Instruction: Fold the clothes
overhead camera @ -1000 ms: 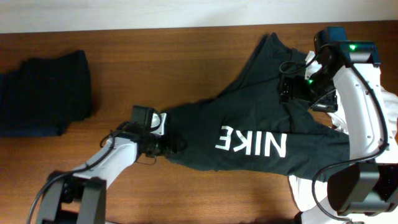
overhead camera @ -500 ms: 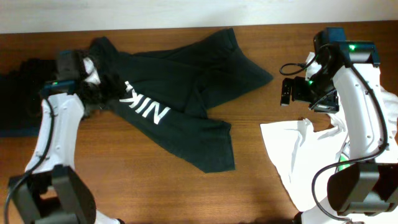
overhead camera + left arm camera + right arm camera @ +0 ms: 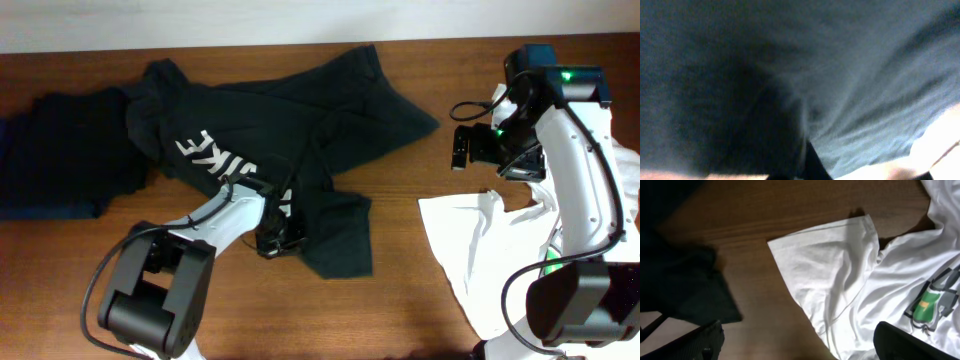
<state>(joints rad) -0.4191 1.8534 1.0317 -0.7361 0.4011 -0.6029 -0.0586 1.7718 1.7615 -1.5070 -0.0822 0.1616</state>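
Overhead view is showing the black Nike shirt [image 3: 310, 130] lying crumpled and twisted across the middle-left of the counter [image 3: 400, 320], logo skewed, its left edge reaching the folded dark pile [image 3: 60, 150]. Note: the left claw [image 3: 272, 238] is sitting on the shirt's lower flap. Its wrist camera is showing only blurred dark cloth, so whether it is pinching fabric cannot be told. The right claw [image 3: 462, 148] is hovering spread wide with nothing in it over bare wood, between the black Nike shirt and the white shirt [image 3: 500, 260]. Judgement: the step in hand is flattening the black Nike shirt before any fold. Doing it well is likely meaning catching a single layer at a hem corner, drawing it low and outward away from the pile, and bringing the right claw to the opposite corner so tension is running evenly instead of tightening the twist.
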